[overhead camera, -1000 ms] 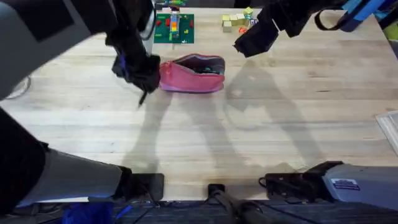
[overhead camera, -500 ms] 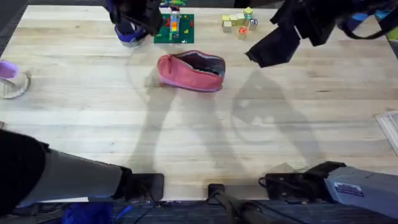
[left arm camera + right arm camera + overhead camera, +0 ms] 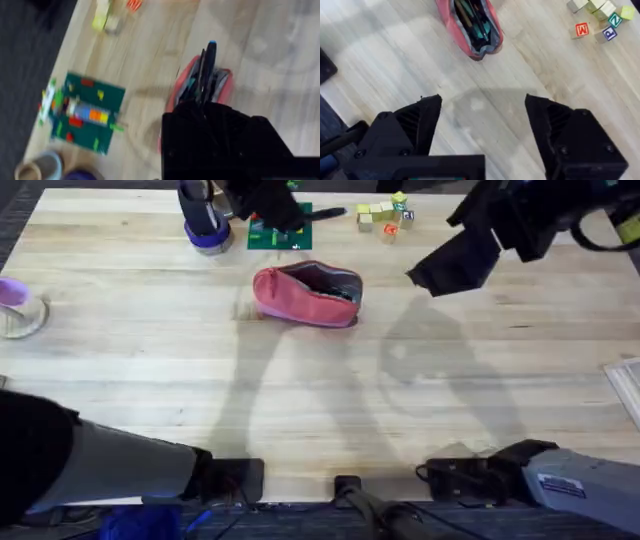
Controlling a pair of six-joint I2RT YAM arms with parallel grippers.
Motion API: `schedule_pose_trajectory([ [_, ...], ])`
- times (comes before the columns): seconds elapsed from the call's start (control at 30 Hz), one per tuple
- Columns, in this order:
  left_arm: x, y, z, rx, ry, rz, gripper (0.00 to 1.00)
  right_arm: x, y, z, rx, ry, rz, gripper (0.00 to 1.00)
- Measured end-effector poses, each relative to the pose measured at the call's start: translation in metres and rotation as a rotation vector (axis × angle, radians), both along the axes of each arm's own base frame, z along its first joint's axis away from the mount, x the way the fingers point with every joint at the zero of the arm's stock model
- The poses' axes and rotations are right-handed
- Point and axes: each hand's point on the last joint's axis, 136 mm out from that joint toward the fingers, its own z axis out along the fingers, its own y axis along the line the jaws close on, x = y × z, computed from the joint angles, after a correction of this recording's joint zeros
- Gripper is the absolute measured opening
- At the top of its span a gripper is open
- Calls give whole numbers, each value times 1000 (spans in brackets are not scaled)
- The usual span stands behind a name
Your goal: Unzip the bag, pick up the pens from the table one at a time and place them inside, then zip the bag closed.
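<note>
A wide pale wooden table (image 3: 150, 370) carries a pink bag (image 3: 300, 298) lying unzipped toward its far middle, just in front of a green brick baseplate (image 3: 262, 235). The left gripper (image 3: 205, 75) hangs high beyond the bag with its fingers pinched on a slim dark pen (image 3: 206, 70) that juts out past the tips; the right gripper (image 3: 482, 115) hovers well to the bag's right, its jaws spread wide and empty. The step in hand looks like dropping this pen into the bag. To do it well, the left arm should turn the pen along the line of the zipper slot, lower until the tip is inside the mouth, and only then let go, or the pen may catch on the fabric lip and roll off. The right wrist view looks straight into the open mouth and shows dark and teal pens already lying on the dark lining, which the overhead view barely hints at. The overhead view adds small lettered blocks (image 3: 383, 215) beyond the bag.
</note>
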Motion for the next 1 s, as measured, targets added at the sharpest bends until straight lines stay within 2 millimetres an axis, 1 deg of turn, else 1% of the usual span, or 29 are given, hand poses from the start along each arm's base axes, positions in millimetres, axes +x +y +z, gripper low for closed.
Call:
schedule_pose_trajectory([
  [0.13,-9,-17,9,-59,-82,-195,43,-2,-1,-1,-3,9,-1,997],
  [0.23,-10,-27,7,-91,-122,-304,44,-4,-2,-2,-6,18,-1,997],
  [0.3,-9,-32,0,-106,-130,-359,44,-4,-2,-2,-6,18,-1,997],
  [0.37,-6,-37,-11,-126,-125,-409,44,-5,-2,-1,-5,16,-1,997],
  [0.53,3,-48,-46,-180,-76,-491,44,-6,-2,1,-3,9,-1,997],
  [0.6,4,-50,-56,-199,-60,-509,44,-6,-2,0,-3,9,-1,997],
  [0.8,6,-55,-71,-240,-28,-535,43,-5,-2,1,-3,7,-1,997],
  [1.0,4,-55,-87,-240,30,-533,44,-5,-2,1,-3,6,-1,997],
])
